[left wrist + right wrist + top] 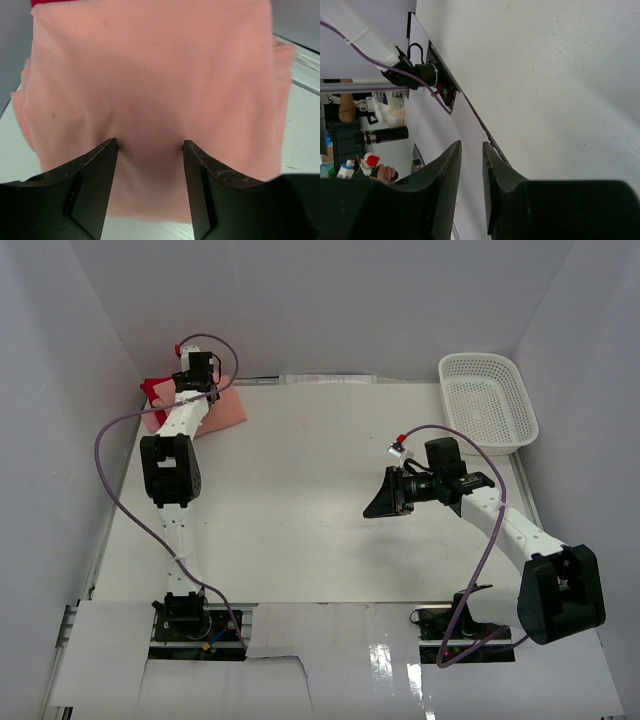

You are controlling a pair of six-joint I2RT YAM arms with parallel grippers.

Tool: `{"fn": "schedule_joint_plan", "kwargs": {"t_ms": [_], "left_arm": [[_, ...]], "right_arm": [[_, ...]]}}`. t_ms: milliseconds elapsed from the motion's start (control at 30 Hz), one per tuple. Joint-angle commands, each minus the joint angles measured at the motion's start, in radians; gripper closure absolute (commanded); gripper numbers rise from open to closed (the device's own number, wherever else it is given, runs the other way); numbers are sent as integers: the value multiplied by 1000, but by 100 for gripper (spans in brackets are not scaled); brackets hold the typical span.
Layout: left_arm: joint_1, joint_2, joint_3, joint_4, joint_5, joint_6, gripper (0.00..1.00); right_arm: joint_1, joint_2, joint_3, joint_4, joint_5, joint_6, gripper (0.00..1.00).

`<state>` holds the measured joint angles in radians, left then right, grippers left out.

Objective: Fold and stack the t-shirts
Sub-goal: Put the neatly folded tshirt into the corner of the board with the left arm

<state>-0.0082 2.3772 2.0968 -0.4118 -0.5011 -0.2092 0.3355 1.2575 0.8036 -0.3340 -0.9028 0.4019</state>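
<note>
The salmon-pink t-shirt point(226, 412) lies folded at the table's far left corner and fills the left wrist view point(150, 75). The bright red t-shirt point(154, 390) lies bunched behind it against the left wall, and shows as a red strip at the top of the left wrist view point(50, 2). I cannot make out a pale pink shirt. My left gripper point(200, 390) point(149, 145) is open, with both fingertips above the salmon-pink cloth. My right gripper point(380, 505) point(471, 146) hangs over bare table right of centre, jaws a narrow gap apart and empty.
A white lattice basket point(487, 400) stands empty at the far right corner. White walls close in the table on the left, back and right. The left arm's elbow point(170, 470) and purple cable hang over the left side.
</note>
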Motion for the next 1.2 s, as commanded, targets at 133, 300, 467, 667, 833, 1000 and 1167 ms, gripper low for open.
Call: {"fn": "schedule_joint_plan", "kwargs": {"t_ms": [133,300,467,667,833,1000,1167], "left_arm": [[92,14,37,-4,50,-56,34],[120,34,13,-16,-1,-85,33],[128,5,17,-19,44,-110,32],[93,-73,88,-28,76,-46,27],[8,-246,-3,-32,-42,-9,19],[-24,-505,-213,-74,-24,-50,2],[-24,-714,-453,-180,27,-140,2]], "right_arm": [[4,0,-3,30,-42,-23,70],[4,8,-9,38,-45,-25,70],[4,6,-21,50,-48,-14,70],[4,-3,-18,52,-44,-6,70],[4,-7,-7,27,-27,-23,69],[4,0,34,1,-22,-44,68],[4,-6,66,-32,4,-67,64]]}}
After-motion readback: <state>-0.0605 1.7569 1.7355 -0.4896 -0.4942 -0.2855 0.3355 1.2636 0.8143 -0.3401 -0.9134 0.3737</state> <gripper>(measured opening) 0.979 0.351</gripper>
